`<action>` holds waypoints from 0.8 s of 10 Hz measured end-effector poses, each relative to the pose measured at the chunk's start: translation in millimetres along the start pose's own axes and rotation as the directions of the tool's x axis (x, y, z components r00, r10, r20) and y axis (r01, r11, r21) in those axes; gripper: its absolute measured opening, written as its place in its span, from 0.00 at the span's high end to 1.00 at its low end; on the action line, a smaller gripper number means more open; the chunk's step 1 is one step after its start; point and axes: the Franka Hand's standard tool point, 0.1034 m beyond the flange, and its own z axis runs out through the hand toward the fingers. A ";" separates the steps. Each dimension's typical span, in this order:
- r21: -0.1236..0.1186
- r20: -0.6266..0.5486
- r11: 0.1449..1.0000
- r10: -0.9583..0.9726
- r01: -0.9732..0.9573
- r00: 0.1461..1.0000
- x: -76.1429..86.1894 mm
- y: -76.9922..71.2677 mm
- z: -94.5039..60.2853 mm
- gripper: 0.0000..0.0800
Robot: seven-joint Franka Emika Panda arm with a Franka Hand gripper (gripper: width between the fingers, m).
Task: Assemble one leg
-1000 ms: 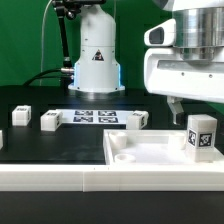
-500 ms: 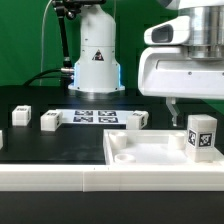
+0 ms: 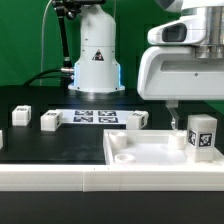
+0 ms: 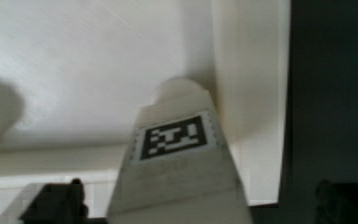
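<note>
A white leg [image 3: 203, 134] with a black-and-white tag stands upright on the right side of the white tabletop [image 3: 140, 158]. My gripper [image 3: 188, 118] hangs over it at the exterior view's right, one pale grey finger [image 3: 172, 116] showing just beside the leg. In the wrist view the leg [image 4: 179, 150] fills the space between my gripper's [image 4: 199, 205] two dark fingertips [image 4: 55, 200], which stand apart from its sides. The gripper is open and holds nothing.
Four more white pieces lie on the black table: three at the left [image 3: 20, 115] [image 3: 49, 121] and one [image 3: 135, 120] behind the tabletop. The marker board [image 3: 95, 117] lies between them. The robot base [image 3: 95, 60] stands behind.
The gripper body has turned over the leg. The leg and the other parts have not moved.
</note>
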 end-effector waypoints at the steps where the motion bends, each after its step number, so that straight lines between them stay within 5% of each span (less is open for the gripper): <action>1: 0.000 0.000 1.000 0.004 -0.004 1.000 -0.1 -0.6 0.0 0.19; 4: 0.000 0.000 1.000 0.004 -0.004 1.000 -0.1 -0.5 0.0 0.34; 5: 0.000 0.000 1.000 0.007 -0.007 1.000 -0.1 -0.5 0.0 0.56; 6: -0.001 0.000 1.000 0.020 -0.020 1.000 0.2 0.9 0.0 0.64; 8: -0.001 0.000 1.000 0.022 -0.022 1.000 0.2 1.2 0.2 0.64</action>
